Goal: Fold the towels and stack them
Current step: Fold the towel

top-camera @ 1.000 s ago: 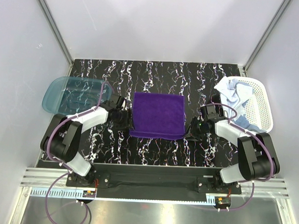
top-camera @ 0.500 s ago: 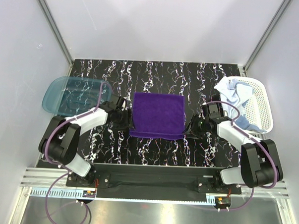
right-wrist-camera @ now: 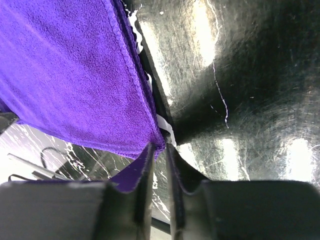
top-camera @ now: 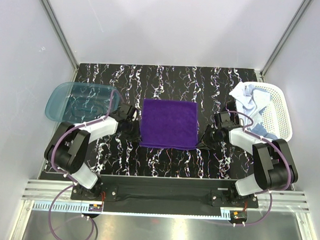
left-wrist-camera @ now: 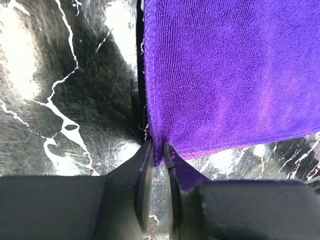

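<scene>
Basket [top-camera: 281,113] holds white towel [top-camera: 240,96] and light blue towel [top-camera: 261,96]; purple towel [top-camera: 169,123] lies on desk [top-camera: 167,80], left end effector [left-wrist-camera: 157,150] and right end effector [right-wrist-camera: 159,149] clamped on its near corners

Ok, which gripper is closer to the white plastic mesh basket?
Right. The right gripper pinches the deep purple cloth towel at its near right corner, left of the white plastic mesh basket. The left gripper pinches its near left corner, across the towel.

Teal tray [top-camera: 70,97] at black marbled table's [top-camera: 167,80] left edge — white mesh basket [top-camera: 281,112] at right.
</scene>
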